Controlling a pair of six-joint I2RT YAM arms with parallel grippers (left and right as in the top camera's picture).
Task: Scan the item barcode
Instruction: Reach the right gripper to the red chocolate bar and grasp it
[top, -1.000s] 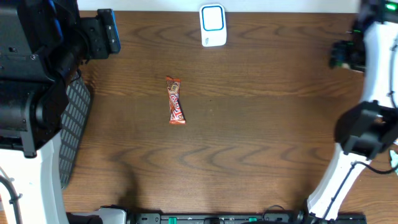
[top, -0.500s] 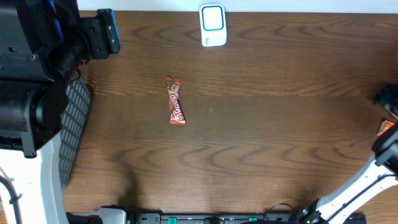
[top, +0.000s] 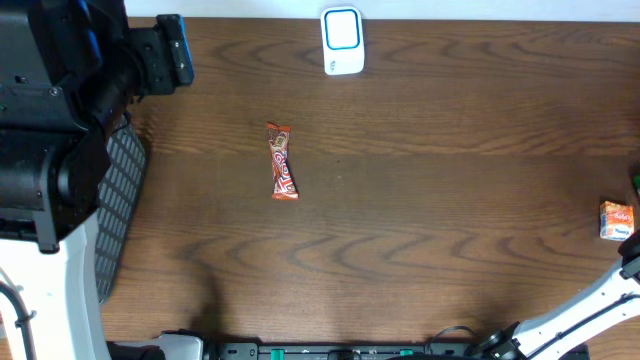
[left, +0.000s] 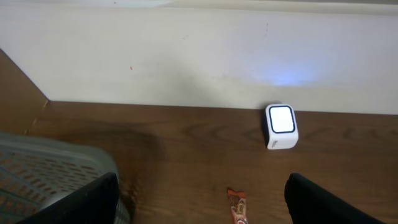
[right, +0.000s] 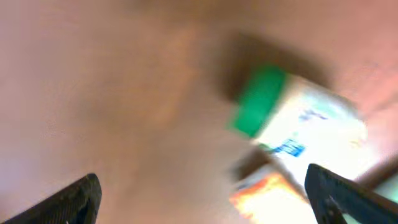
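Overhead view: brown wood-grain table (top: 450, 250); white box-shaped barcode scanner (top: 341, 40) with a blue-rimmed window, standing at the far edge, centre, window up so that a code can be passed over it. Red-orange wrapped candy bar (top: 282, 161), lying flat and lengthwise left of centre, well apart from the scanner and touched by nothing; probably the item to be scanned, not yet lifted. Small orange carton (top: 617, 219) at the right edge, possibly further stock. Dark mesh basket (top: 118, 200) at the left edge, partly under the black left arm (top: 50, 120). Left wrist view: left tool (left: 202, 190), fingers spread wide, nothing between them, raised above the table and facing the scanner, the candy bar's far end just showing between the fingers, a white wall (left: 186, 56) behind. Right wrist view, heavily blurred: right tool (right: 202, 186), fingers wide apart and empty, over a white bottle with a green cap (right: 298, 118) lying beside the orange carton; contact cannot be told.
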